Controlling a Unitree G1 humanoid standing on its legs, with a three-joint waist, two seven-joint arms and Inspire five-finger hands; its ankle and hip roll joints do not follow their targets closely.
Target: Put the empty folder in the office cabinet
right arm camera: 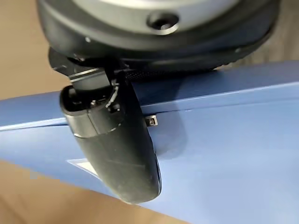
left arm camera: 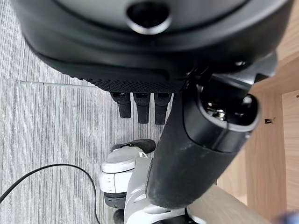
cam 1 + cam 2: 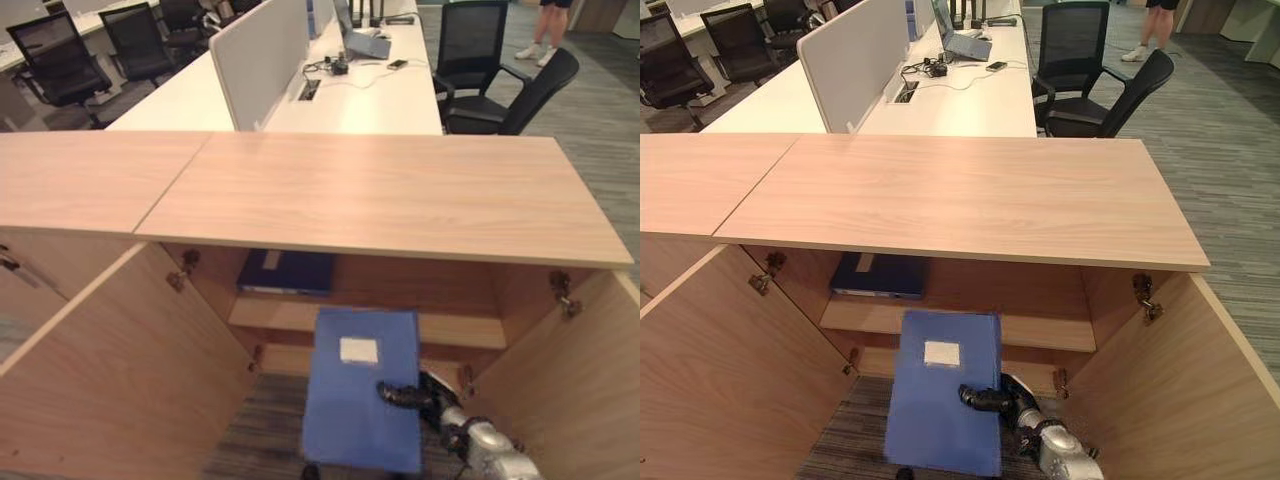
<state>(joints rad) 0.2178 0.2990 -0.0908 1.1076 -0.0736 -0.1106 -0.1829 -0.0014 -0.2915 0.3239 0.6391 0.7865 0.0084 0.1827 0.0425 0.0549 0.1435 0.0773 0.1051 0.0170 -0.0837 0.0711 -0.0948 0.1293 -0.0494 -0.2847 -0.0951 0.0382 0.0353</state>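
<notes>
Right eye view: robot hand [image 3: 992, 399] gripping folder [image 3: 940, 400].

right hand [image 3: 400, 395]: fingers clamped (thumb on top) | left hand [image 2: 140, 105]: fingers straight

— What sort of place is this?
— An office. White desks [image 3: 380, 95] in a row with a grey divider [image 3: 258, 55], black swivel chairs [image 3: 500, 85], a laptop [image 3: 962, 40].
— And nearer?
— A wooden cabinet [image 3: 390, 195] standing open, grey striped carpet [image 3: 1230, 170], a person [image 3: 545, 25] standing far off.
</notes>
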